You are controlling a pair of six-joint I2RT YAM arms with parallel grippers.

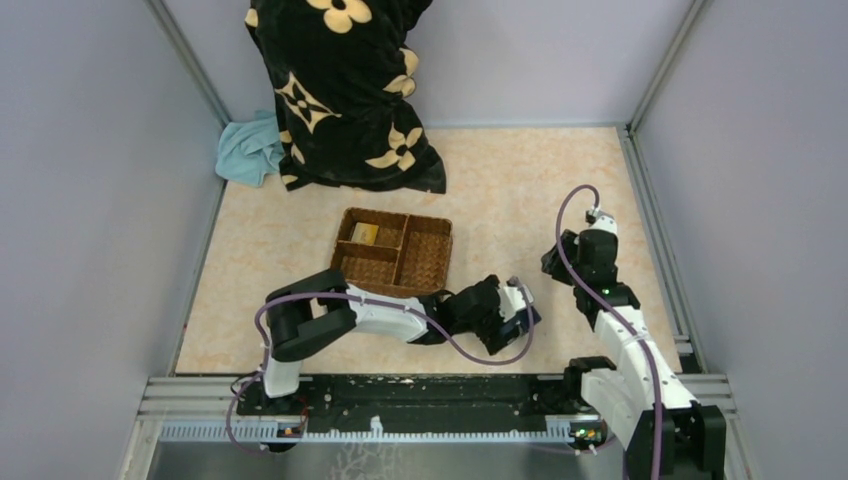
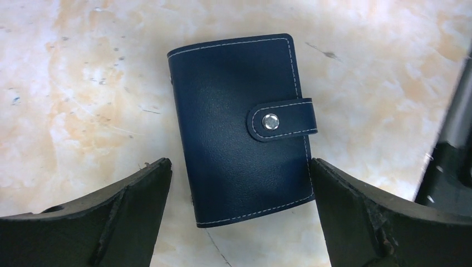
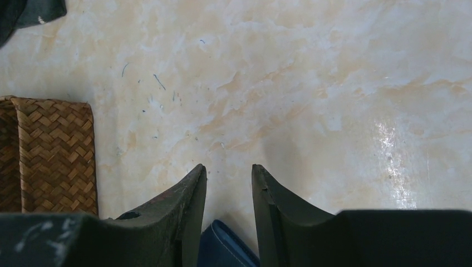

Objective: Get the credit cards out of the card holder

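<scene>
Pale marbled bench fills the floor of a grey-walled cell, with a big black flowered cloth heaped at the far left over a teal rag. Nearer the middle sits a brown wicker basket. Something yellowish lies in its far left compartment, too small to tell whether it is a card.

Just near and right of the basket, the left arm lies low across the bench. Its left fingers are spread wide and hold nothing. They stand on either side of the near end of the card holder, which lies flat between them. The right fingers hang close beside it, with only a narrow gap between them. They hold nothing, and a blue corner of the holder shows below them.

The holder is shut, its strap pressed down on the round snap, so no cards show. I judge the task is at its start, and the step in hand is grasping the shut holder to lift it.

To do that well, the left fingers should come straight down and close on the body near its near edge, clear of the strap. The grip should be firm, since the smooth cover looks likely to slide on the glossy bench.
</scene>
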